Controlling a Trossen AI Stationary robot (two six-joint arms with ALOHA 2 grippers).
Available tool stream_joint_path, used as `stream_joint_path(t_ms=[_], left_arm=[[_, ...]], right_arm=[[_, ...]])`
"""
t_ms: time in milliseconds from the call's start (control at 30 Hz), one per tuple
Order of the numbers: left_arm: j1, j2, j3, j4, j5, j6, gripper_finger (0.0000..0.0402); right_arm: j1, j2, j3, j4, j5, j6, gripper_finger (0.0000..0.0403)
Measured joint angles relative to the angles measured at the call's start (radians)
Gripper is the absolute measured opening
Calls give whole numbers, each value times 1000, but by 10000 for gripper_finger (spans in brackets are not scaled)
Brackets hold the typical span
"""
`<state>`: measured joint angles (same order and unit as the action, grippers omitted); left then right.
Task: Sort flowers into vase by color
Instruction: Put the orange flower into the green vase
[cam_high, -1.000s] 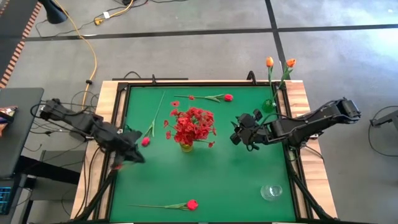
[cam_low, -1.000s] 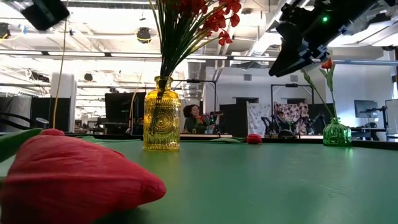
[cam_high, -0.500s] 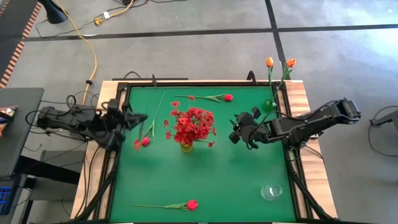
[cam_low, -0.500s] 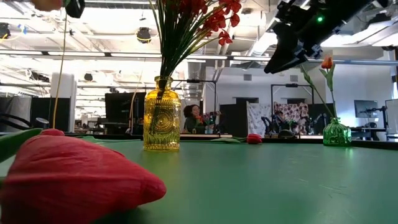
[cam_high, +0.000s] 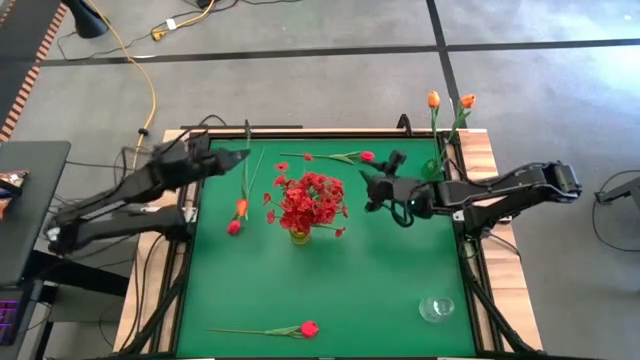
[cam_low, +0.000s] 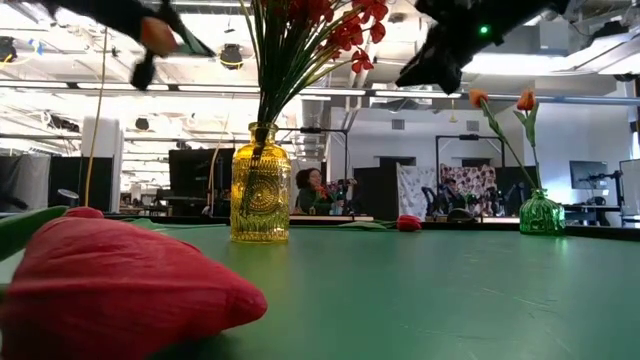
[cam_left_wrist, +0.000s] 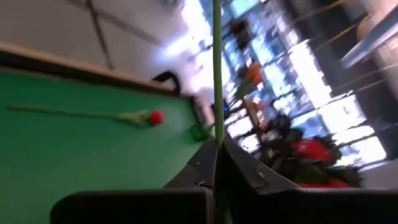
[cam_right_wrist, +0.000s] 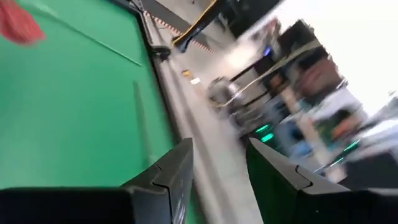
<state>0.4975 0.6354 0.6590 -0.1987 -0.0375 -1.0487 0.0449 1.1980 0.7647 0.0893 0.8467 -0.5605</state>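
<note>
Flower stem (cam_left_wrist: 216, 74) is pinched in the left gripper (cam_high: 243, 158); right gripper (cam_high: 372, 190) hovers with fingers apart, empty.

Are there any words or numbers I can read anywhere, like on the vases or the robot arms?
None can be read.
The yellow vase has only an embossed pattern, no writing.
The green vase and the clear glass carry no label.
The two arms show no readable marking; the right one shows only a green light.
The screens and boards in the room behind the table are too small and blurred to read.
</note>
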Motion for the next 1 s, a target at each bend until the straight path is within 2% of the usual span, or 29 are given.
stream_joint_path(t_ms=[100,200,333,500,667,800,1000], left_arm=[[171,117,0,48,230,21,0],[294,245,1,103,438,27,0],[366,405,1,249,585,-17,0],[368,591,1,550,679,-177,0],[356,762,4,788,707,-327,0],[333,854,58,787,709,-341,0],[270,983,202,788,755,-332,0]], right_arm=[[-21,0,0,64,0,-214,176],[-51,0,0,85,-7,-342,176],[-93,0,0,83,-8,-388,176],[-146,0,0,80,-32,-394,176],[-189,0,0,77,-174,-440,176],[-213,0,0,77,-255,-447,176],[-264,6,0,87,-350,-529,176]])
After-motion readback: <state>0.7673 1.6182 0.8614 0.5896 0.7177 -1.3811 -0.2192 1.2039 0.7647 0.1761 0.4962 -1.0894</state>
